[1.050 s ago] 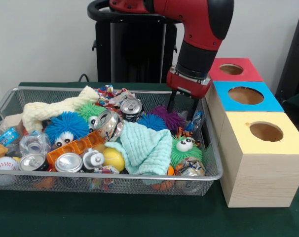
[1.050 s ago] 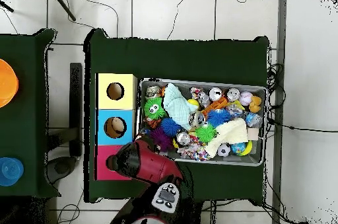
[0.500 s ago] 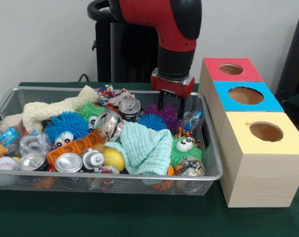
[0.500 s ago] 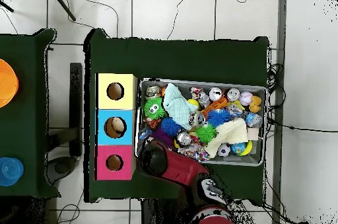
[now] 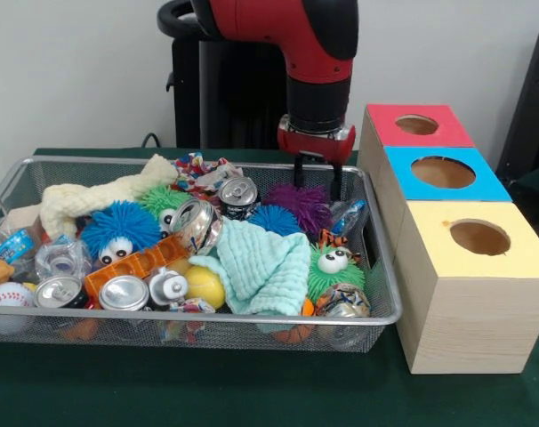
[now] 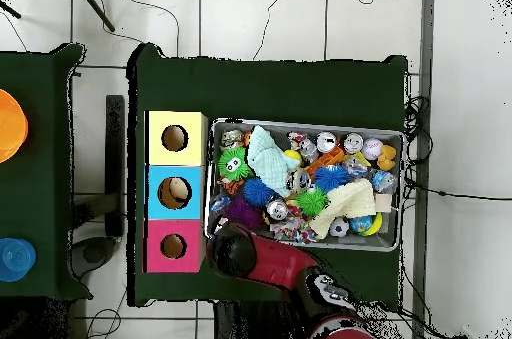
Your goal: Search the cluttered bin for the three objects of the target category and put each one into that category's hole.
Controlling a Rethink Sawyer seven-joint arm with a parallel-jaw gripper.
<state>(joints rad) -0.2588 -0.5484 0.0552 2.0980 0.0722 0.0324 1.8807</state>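
While the fingers (image 5: 317, 181) hang parted and empty over the far corner of the wire bin (image 5: 382, 307), the purple fuzzy ball (image 5: 298, 205) lies just below them inside the bin, beside the blue fuzzy ball (image 5: 271, 220) and near the red-topped box (image 5: 416, 125).

The bin (image 5: 374, 267) is fine wire mesh with a shiny metal rim. Cans (image 5: 124, 293) gleam as bare metal. The mint cloth (image 5: 268, 265) looks soft and waffled. Spiky balls (image 5: 120, 228) look rubbery. The boxes (image 5: 470, 307) are pale raw wood with matt painted tops.
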